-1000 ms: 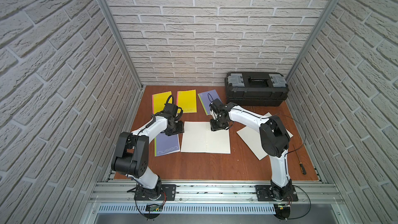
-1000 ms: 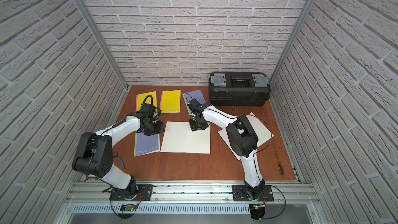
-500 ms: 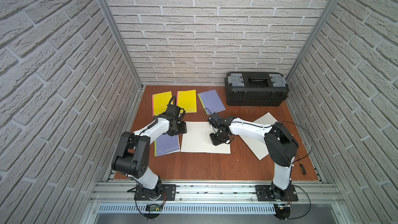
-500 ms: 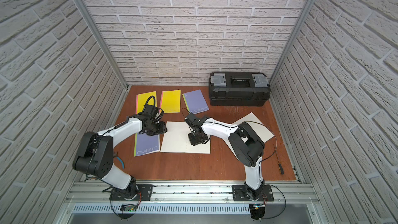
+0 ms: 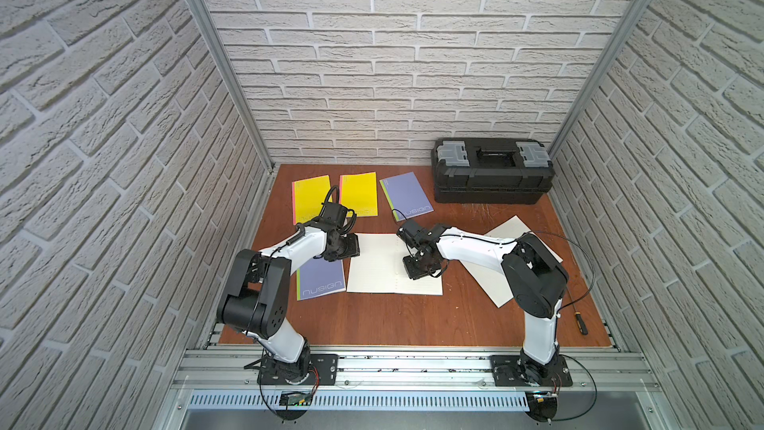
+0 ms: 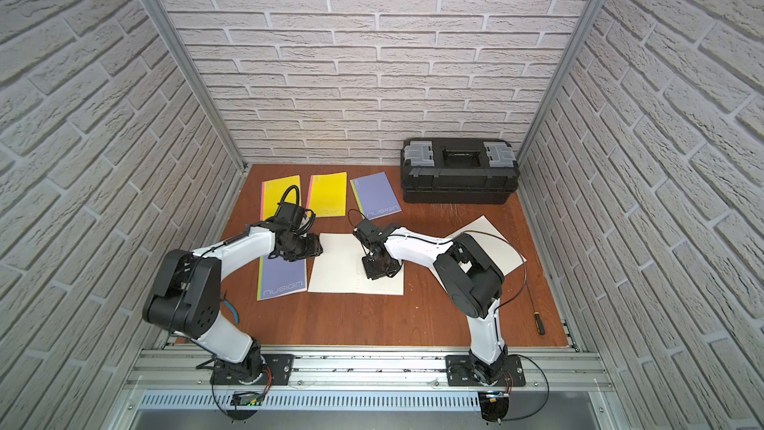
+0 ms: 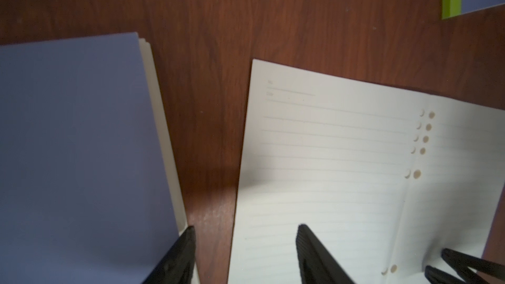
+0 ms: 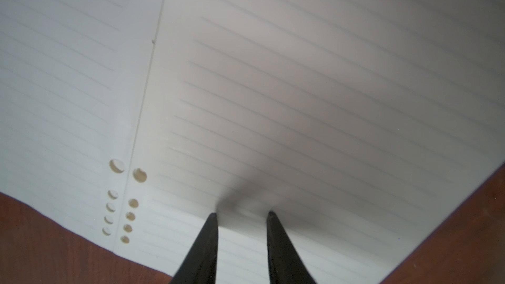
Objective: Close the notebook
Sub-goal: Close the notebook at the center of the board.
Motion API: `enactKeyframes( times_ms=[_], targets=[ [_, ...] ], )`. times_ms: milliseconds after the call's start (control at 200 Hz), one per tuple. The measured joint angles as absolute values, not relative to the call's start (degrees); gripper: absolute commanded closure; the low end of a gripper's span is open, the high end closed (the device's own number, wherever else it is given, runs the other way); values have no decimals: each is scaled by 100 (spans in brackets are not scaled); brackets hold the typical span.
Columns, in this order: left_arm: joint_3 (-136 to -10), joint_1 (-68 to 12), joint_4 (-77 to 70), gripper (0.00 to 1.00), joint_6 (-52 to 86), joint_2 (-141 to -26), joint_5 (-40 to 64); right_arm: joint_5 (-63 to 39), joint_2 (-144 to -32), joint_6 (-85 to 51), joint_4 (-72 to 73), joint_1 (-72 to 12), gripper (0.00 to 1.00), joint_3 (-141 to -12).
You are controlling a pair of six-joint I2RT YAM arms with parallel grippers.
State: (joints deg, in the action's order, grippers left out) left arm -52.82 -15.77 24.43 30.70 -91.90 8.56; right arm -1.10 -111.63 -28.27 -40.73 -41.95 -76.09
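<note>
The notebook (image 5: 374, 266) (image 6: 335, 268) lies open and flat in the middle of the table, white lined pages up. My right gripper (image 5: 414, 271) (image 6: 373, 271) points down on the right page close to the spine. In the right wrist view its tips (image 8: 241, 213) touch the paper, a narrow gap between them and nothing in it. My left gripper (image 5: 352, 246) (image 6: 317, 248) hovers low at the notebook's left edge. In the left wrist view it (image 7: 246, 228) stands open, one finger over the left page (image 7: 328, 146).
A purple closed notebook (image 5: 320, 279) lies under the left arm. Two yellow notebooks (image 5: 312, 198) and another purple one (image 5: 406, 195) lie at the back. A black toolbox (image 5: 492, 175) stands back right, a loose white sheet (image 5: 490, 285) under the right arm, a screwdriver (image 5: 578, 322) front right.
My right gripper has come from the notebook's far edge toward the front, onto the right page, and its jaws have narrowed. The left gripper has crept slightly right.
</note>
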Motion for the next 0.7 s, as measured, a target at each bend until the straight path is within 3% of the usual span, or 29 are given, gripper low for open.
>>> enactKeyframes(
  times_ms=[700],
  targets=[
    [-4751,-1579,2307,40,3164,-8989,923,255,-11321,-2582,-4272,-3597,71,-7835]
  ],
)
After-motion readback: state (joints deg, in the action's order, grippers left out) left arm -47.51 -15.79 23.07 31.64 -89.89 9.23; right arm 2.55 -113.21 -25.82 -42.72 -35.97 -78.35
